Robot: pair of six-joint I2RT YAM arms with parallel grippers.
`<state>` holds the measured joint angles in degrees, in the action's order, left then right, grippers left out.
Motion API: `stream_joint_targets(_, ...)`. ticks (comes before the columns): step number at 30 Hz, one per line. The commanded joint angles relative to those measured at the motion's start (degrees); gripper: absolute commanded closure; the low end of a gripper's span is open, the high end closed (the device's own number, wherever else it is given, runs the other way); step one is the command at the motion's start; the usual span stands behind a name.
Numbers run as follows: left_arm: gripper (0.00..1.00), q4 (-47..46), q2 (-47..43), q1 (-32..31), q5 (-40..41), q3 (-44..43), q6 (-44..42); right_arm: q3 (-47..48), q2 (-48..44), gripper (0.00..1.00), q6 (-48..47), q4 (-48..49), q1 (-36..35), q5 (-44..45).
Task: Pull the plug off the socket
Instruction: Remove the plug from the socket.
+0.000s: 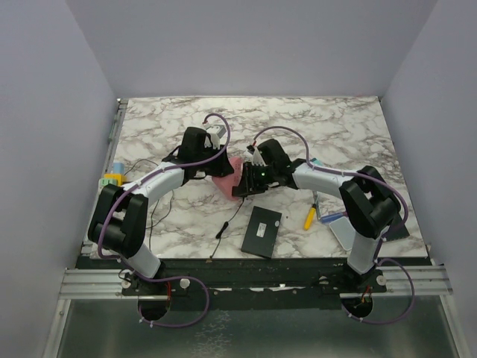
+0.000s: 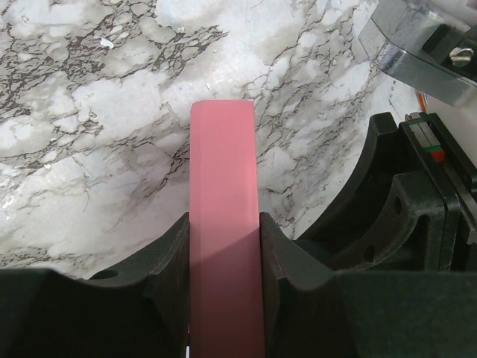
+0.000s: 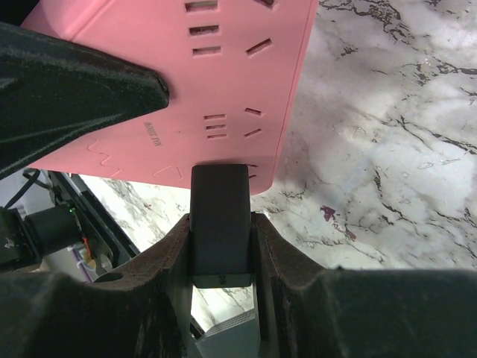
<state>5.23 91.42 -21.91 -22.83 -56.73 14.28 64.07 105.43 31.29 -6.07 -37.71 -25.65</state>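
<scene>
Marble table (image 1: 335, 127), top view: your two arms meet at the centre of the frame with the pink socket strip (image 1: 226, 183) between them; you cannot tell from here whether it rests on the surface. Left gripper (image 2: 223, 246), left wrist view: the fingers are narrowed onto the strip's two broad faces, and the strip runs edge-on up the middle of the frame. This is your anchor. Right gripper (image 3: 220, 246), right wrist view: the fingers press flat against both sides of the black plug (image 3: 220, 216) at lower centre, and the plug's far end meets the strip's slotted face near its lower edge. The plug appears seated, so the pull itself is the step in hand. Draw the right arm straight back along the plug's own axis, away from the slotted face, while the left arm holds firm. A sideways or twisting pull would likely bind the pins, which are hidden, or lever the strip out of the left fingers.
</scene>
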Motion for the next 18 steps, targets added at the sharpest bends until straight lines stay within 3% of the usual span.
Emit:
stream_joint_targets(1, 1.00, 4.56, -0.10, 0.26, 2.63, 0.48, -4.29, 1.39, 1.09, 1.00, -0.08, -7.64, 0.23, 13.61)
stream_joint_targets(18, 1.00, 4.70, -0.17, 0.29, 2.72, 0.51, -4.31, -1.88, 0.36, 1.00, -0.16, -0.99, 0.07, 8.56)
